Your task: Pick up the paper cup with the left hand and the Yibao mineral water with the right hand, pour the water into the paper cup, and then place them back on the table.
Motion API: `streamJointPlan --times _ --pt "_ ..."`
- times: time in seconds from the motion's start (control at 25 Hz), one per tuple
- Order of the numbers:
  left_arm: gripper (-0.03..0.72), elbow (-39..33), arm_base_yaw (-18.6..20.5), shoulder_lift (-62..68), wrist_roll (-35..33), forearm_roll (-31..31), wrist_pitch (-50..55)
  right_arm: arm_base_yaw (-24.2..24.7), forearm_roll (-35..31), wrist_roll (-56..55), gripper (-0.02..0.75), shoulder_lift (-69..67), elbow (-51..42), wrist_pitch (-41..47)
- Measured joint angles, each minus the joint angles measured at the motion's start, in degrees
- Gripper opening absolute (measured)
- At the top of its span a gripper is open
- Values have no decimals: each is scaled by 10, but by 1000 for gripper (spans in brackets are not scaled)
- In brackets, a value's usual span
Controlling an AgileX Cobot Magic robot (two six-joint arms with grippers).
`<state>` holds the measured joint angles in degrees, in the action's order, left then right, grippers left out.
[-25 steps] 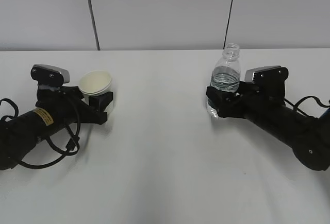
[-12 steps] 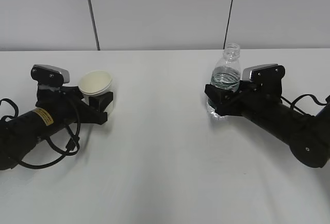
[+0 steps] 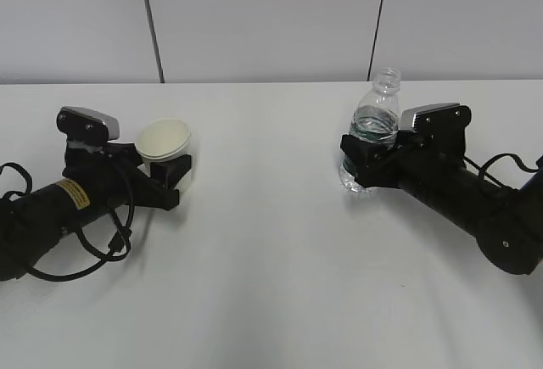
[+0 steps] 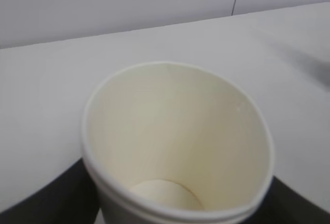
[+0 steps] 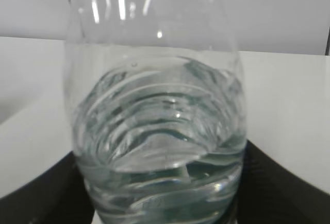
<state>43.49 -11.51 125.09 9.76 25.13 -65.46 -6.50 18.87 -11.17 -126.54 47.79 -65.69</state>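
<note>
Cup (image 3: pixel 165 142) in left hand (image 3: pixel 170 170), bottle (image 3: pixel 372 127) in right hand (image 3: pixel 365 165).

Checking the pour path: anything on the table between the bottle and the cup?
Nothing visible. The stretch of table between the paper cup in the left gripper and the bottle at the right gripper is bare in the exterior view.
</note>
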Motion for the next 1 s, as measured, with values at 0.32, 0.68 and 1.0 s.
streamJointPlan --times 0.32,0.68,1.0 --pt "443 0 0 0 17 57 -2 0 -3 1 509 0 0 -2" --pt "443 2 -3 -1 54 131 -4 0 22 18 507 0 0 -2" --pt "443 2 -39 -1 56 143 -5 0 48 29 506 16 0 27"
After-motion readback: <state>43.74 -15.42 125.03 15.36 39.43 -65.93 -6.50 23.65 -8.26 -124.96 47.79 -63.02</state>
